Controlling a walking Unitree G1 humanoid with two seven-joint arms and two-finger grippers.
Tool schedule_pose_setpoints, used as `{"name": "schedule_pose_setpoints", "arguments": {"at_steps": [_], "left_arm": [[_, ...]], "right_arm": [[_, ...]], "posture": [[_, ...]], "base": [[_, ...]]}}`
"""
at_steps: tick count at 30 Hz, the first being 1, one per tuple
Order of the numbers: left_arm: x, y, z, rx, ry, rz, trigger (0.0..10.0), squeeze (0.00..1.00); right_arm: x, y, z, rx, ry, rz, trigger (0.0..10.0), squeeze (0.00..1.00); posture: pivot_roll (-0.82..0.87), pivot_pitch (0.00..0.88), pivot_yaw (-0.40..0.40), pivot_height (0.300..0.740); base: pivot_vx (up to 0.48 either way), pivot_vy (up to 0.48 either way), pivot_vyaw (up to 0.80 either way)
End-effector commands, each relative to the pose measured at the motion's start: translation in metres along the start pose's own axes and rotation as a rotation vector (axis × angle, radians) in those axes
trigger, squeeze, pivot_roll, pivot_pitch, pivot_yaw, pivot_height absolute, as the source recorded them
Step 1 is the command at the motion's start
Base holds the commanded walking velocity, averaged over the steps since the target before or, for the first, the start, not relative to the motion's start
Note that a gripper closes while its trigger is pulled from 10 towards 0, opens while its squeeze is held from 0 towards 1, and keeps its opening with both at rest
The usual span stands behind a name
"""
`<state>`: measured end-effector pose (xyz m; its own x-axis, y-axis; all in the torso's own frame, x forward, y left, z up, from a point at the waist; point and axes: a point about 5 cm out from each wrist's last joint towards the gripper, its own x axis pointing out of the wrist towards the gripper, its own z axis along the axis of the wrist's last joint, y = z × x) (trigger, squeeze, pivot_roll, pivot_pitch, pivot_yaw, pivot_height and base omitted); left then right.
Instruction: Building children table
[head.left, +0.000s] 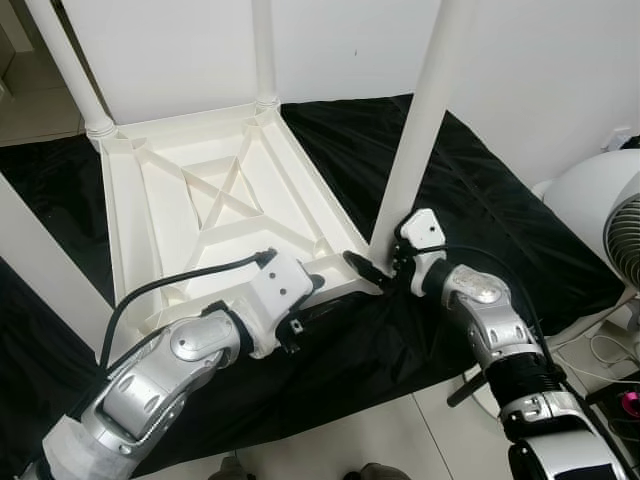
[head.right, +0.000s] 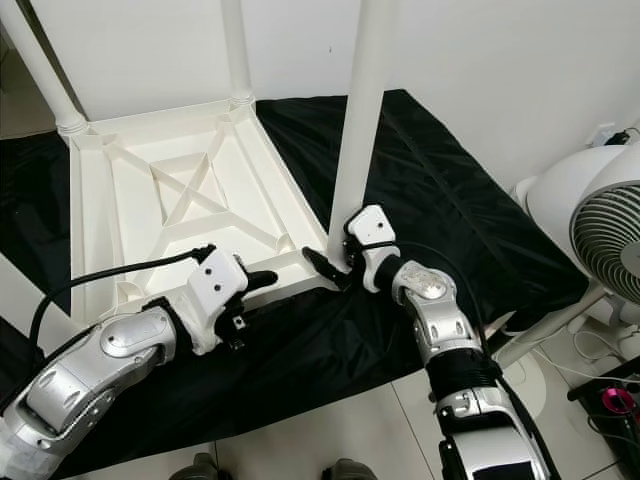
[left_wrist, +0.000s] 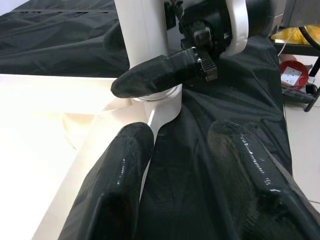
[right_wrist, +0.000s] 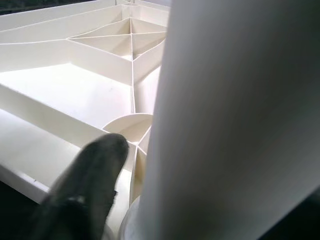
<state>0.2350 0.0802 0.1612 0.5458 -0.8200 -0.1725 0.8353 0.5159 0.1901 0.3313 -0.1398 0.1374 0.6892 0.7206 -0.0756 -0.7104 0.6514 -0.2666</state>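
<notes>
At frame centre, the right tool is open at the white table leg's base; the left tool, fingers apart, straddles the upturned tabletop's edge.

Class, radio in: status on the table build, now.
Right gripper around base of near leg. Left gripper open, astride rim of upturned tabletop. Fan at right, not blocking.

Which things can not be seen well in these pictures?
- Leg tops: cut off by the upper edge, both eye views.
- Leg joint in the table top corner: hidden by the right end effector, eye views.
- Right end effector's second finger: behind the leg, right wrist view.
- Fan: cut by the right edge.
</notes>
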Motion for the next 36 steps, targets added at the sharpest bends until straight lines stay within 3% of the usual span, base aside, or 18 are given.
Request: {"name": "schedule_pose_setpoints", "arguments": {"at_steps": [1, 7, 8, 16, 20, 21, 22, 24, 25, 27, 28, 30, 36], "left_arm": [[-0.004, -0.005, 0.002, 0.0, -0.007, -0.095, 10.0, 0.0], [-0.004, -0.006, 0.001, -0.003, -0.005, -0.092, 10.0, 0.0], [-0.003, -0.006, 0.001, -0.004, -0.006, -0.091, 10.0, 0.0], [-0.002, -0.006, 0.001, -0.005, -0.007, -0.096, 10.0, 0.0], [-0.002, -0.006, 0.001, -0.006, -0.007, -0.097, 10.0, 0.0], [-0.002, -0.007, 0.001, -0.008, -0.007, -0.099, 10.0, 0.0], [-0.002, -0.007, 0.001, -0.008, -0.007, -0.099, 10.0, 0.0], [-0.002, -0.007, 0.0, -0.009, -0.007, -0.103, 10.0, 0.0], [-0.002, -0.007, 0.0, -0.009, -0.007, -0.103, 10.0, 0.0], [-0.001, -0.006, 0.0, -0.009, -0.008, -0.105, 10.0, 0.0], [-0.001, -0.006, 0.0, -0.009, -0.008, -0.105, 10.0, 0.0], [0.0, -0.007, 0.001, -0.01, -0.01, -0.107, 10.0, 0.0], [0.001, -0.008, 0.001, -0.009, -0.012, -0.112, 10.0, 0.0]], "right_arm": [[0.001, 0.004, -0.008, 0.015, 0.021, 0.044, 0.0, 0.0], [-0.001, 0.004, -0.01, 0.026, 0.023, 0.046, 0.0, 0.0], [-0.002, 0.005, -0.011, 0.057, 0.021, 0.041, 10.0, 0.0], [-0.002, 0.005, -0.007, 0.139, 0.041, -0.204, 10.0, 0.0], [-0.001, 0.006, -0.006, 0.143, 0.034, -0.218, 10.0, 0.0], [0.0, 0.01, -0.006, 0.172, 0.035, -0.298, 10.0, 0.0], [0.0, 0.01, -0.006, 0.172, 0.035, -0.298, 10.0, 0.0], [-0.001, 0.019, -0.005, 0.235, 0.052, -0.529, 10.0, 0.0], [-0.001, 0.019, -0.005, 0.235, 0.052, -0.529, 10.0, 0.0], [-0.002, 0.026, -0.004, 0.259, 0.068, -0.69, 10.0, 0.0], [-0.002, 0.026, -0.004, 0.259, 0.068, -0.69, 10.0, 0.0], [0.003, 0.043, -0.002, 0.3, 0.071, -0.774, 10.0, 0.0], [0.012, 0.056, 0.004, 0.322, 0.064, -0.765, 10.0, 0.0]], "posture": [[-0.03, 0.03, 0.001, 0.74], [-0.03, 0.03, 0.001, 0.74], [-0.04, 0.029, 0.0, 0.74], [-0.05, 0.033, 0.0, 0.74], [-0.05, 0.033, 0.0, 0.74], [-0.06, 0.037, -0.001, 0.74], [-0.06, 0.037, -0.001, 0.74], [-0.07, 0.038, -0.001, 0.74], [-0.07, 0.038, -0.001, 0.74], [-0.07, 0.037, -0.001, 0.74], [-0.07, 0.037, -0.001, 0.74], [-0.07, 0.044, 0.002, 0.74], [-0.07, 0.037, 0.004, 0.74]], "base": [[0.0, 0.0, 0.0], [0.0, 0.0, 0.0], [0.0, 0.0, 0.0], [0.0, 0.0, 0.0], [0.0, 0.0, 0.0], [0.0, 0.0, 0.0], [0.0, 0.0, 0.0], [0.0, 0.0, 0.0], [0.0, 0.0, 0.0], [0.0, 0.0, 0.0], [0.0, 0.0, 0.0], [0.0, 0.0, 0.0], [0.0, 0.0, 0.0]]}}
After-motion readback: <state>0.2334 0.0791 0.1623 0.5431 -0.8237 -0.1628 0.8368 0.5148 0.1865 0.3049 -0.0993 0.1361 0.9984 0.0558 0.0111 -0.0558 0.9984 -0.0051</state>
